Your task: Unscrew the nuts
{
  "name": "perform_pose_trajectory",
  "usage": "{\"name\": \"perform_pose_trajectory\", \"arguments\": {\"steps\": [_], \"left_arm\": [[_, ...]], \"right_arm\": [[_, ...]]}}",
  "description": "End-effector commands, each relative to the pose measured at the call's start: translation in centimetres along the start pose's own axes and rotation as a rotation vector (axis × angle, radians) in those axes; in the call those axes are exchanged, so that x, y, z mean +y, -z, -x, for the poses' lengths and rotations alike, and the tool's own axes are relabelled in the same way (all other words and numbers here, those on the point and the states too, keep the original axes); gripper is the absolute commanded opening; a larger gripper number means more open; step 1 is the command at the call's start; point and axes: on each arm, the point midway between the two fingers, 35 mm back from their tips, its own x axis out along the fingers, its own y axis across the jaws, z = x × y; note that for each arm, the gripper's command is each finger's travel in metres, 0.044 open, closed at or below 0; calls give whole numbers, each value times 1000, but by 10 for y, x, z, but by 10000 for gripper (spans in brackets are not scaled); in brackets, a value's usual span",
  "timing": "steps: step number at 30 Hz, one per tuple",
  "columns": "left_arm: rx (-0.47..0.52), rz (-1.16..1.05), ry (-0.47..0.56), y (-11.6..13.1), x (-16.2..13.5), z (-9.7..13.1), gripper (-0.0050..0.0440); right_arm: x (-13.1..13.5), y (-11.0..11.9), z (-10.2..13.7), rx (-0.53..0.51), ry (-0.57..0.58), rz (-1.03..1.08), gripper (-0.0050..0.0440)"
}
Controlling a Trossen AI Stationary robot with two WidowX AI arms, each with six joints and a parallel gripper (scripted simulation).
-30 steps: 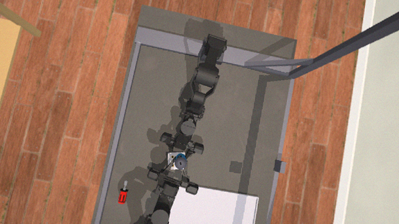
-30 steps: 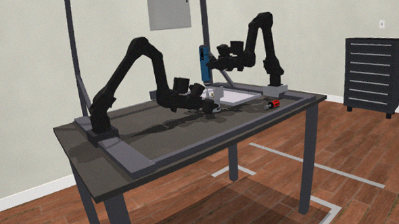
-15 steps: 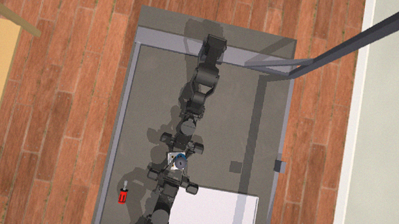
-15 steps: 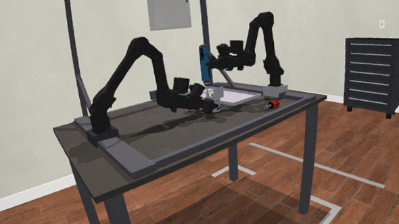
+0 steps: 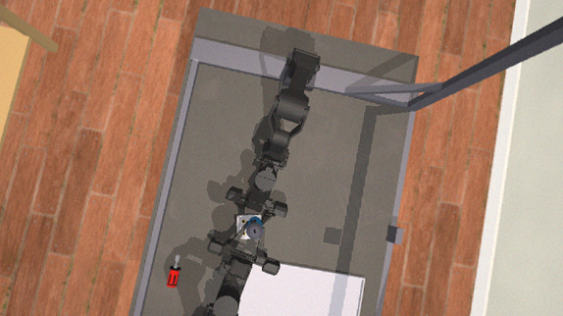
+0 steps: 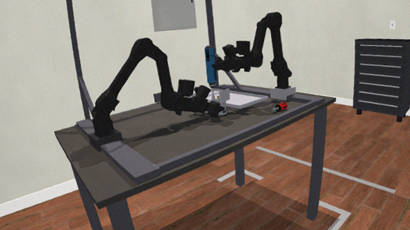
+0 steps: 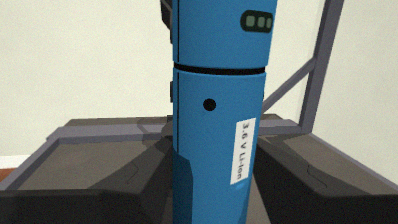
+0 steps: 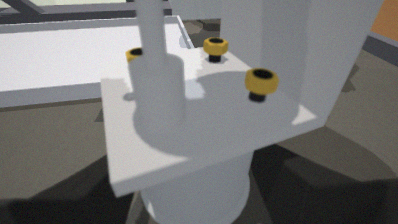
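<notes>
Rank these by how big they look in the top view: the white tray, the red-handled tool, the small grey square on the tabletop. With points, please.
1. White tray [image 5: 301,303] [image 6: 248,99] [image 8: 60,55], by far the largest.
2. Red-handled tool [image 5: 173,277] [image 6: 282,107] and small grey square [image 5: 333,235]: too alike in area to rank.
</notes>
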Motion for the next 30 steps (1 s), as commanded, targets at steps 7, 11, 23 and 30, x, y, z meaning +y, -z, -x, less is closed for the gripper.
{"name": "perform_pose_trajectory", "arguments": {"steps": [7, 11, 23, 30], "left_arm": [[-35, 1, 3, -24, -2, -2, 161], [-35, 1, 3, -30, -2, -3, 161], [-18, 1, 3, -22, -2, -8, 161], [-16, 1, 3, -21, -3, -10, 161]], "right_arm": [[0, -17, -1, -40, 1, -2, 240], [0, -17, -1, -40, 1, -2, 240], [0, -17, -1, -40, 1, -2, 240], [0, -17, -1, -40, 1, -2, 240]]}}
